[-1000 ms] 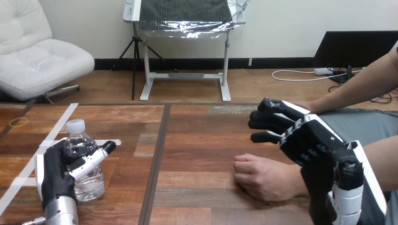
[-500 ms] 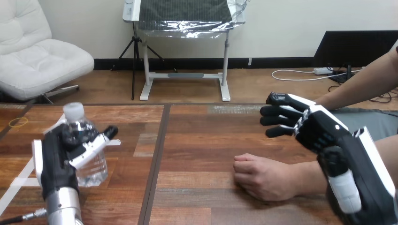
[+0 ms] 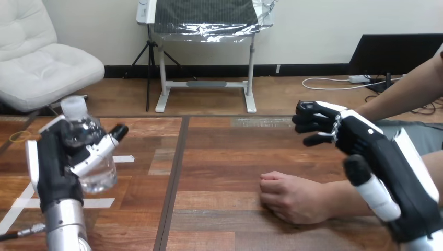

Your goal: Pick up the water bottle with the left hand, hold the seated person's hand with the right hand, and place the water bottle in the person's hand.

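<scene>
1. Two robot hands, one bottle and one person's hand are entered; both robot hands have shifted within the last second.
2. Left robot hand (image 3: pixel 55 157): fingers and thumb are wrapped round the water bottle (image 3: pixel 99 172), at the view's left. A second ago the bottle stood on the surface (image 3: pixel 224 151). Now it hangs clear of the wood, raised and tipped a little, with the cap leaning left. The pick-up is judged complete.
3. Water bottle: clear plastic with a white cap. It is held over the white tape strips (image 3: pixel 123 158) on the left part of the surface, well apart from the person's hand.
4. Right robot hand (image 3: pixel 360 138): empty, with fingers loosely bent and relaxed, pinching nothing. It has drawn toward the view's right. It now sits beyond and above the person's forearm, apart from the fist.
5. Person's hand (image 3: pixel 292 197): a closed fist resting on the surface, right of centre. Its place is unchanged over the second.
6. Standing of task: the first step is done. The holding step has not begun, as the right robot hand has moved away from the fist, not toward it. Delivery is still outstanding.
7. Next requirement, as a judgement: the right robot hand must come down and close on the person's hand. The fist must open before the bottle can be carried rightward and set in it.
8. Risk noted: the tipped bottle may slip in the grasp during the carry.
</scene>
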You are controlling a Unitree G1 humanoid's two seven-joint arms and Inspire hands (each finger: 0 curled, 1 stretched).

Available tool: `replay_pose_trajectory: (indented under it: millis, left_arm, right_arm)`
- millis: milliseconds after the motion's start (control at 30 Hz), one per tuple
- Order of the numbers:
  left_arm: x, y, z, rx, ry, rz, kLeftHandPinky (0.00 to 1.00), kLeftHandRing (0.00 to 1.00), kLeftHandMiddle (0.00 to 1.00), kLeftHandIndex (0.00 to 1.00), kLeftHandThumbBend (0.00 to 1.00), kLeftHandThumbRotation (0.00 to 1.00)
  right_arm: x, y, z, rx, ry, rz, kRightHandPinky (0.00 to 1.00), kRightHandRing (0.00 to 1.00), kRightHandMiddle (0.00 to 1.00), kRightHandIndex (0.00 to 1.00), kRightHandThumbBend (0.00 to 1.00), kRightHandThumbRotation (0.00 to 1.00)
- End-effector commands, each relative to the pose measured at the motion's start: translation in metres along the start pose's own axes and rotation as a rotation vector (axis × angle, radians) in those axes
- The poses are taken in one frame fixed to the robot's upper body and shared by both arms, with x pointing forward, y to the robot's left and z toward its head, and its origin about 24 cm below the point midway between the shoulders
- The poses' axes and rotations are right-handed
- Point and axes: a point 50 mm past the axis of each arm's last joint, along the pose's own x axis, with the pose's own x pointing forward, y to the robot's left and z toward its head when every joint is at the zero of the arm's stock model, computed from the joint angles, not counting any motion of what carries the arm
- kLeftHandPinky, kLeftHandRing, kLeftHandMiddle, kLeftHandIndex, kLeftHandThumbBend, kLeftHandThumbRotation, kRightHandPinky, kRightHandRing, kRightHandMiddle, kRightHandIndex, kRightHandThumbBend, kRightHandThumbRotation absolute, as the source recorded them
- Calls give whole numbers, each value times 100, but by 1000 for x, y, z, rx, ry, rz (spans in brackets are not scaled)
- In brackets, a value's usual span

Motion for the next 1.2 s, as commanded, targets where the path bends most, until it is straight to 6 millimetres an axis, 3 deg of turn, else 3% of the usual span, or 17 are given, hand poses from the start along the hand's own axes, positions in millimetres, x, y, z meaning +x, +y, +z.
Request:
replay_pose_trajectory:
  millis: [0,567,1167]
  left_arm:
    - [14,-13,52,-67,-233,-52,21,27,31,33,75,0]
    - [5,-21,76,-174,-299,-107,19,25,30,32,76,0]
    - [-3,-26,89,-216,-313,-147,18,24,29,32,77,0]
  right_arm:
    - [25,-27,5,-166,-63,13,68,76,77,79,87,96]
    - [41,-58,-7,-418,63,115,66,76,80,81,92,88]
    - [55,-80,-26,-567,195,289,73,81,83,83,93,57]
